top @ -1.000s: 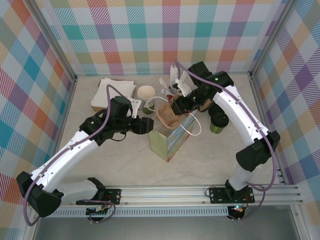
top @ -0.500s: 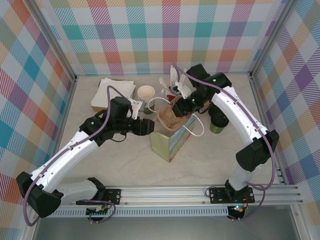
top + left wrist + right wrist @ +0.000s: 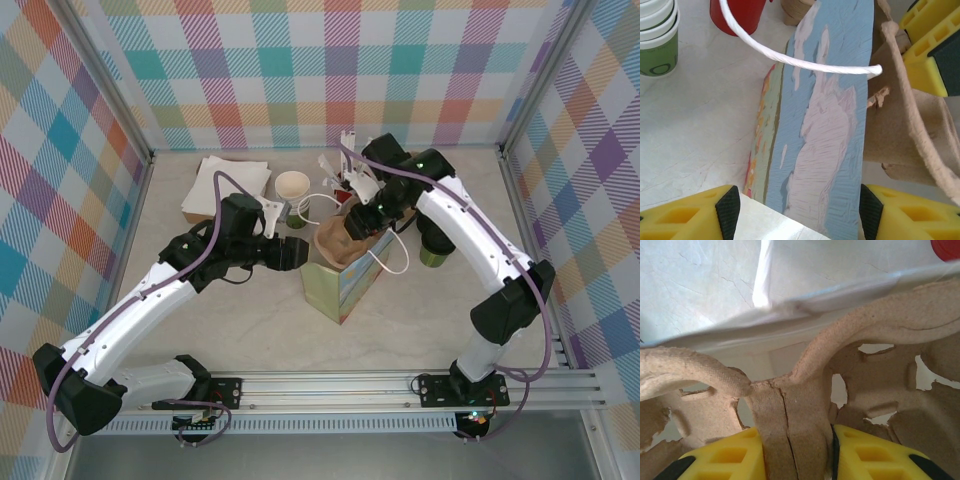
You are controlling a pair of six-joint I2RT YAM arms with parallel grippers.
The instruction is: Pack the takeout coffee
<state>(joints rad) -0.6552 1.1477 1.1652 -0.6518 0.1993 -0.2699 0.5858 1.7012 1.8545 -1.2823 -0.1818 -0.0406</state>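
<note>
The takeout coffee [image 3: 434,248], olive-green with a black lid, stands on the table at the right, partly behind my right forearm. My right gripper [image 3: 362,222] [image 3: 795,450] is shut on the centre rib of a brown pulp cup carrier [image 3: 338,238] [image 3: 790,410]. It holds the carrier over the mouth of the painted paper bag [image 3: 345,285]. My left gripper [image 3: 295,252] [image 3: 795,210] is open at the bag's left side. The bag's blue and pink wall [image 3: 825,125] lies between its fingers. The carrier [image 3: 900,145] hangs just to the right of that wall.
The bag's white rope handles [image 3: 390,262] [image 3: 790,60] loop loosely outward. Behind the bag stand a cream-white cup [image 3: 292,185] and a red cup [image 3: 735,15] with white stirrers [image 3: 335,165]. White napkins [image 3: 225,185] lie at the back left. Stacked cups [image 3: 657,40] stand nearby.
My right gripper has lowered the pulp carrier a little over the bag's mouth. The left arm has hardly moved.
</note>
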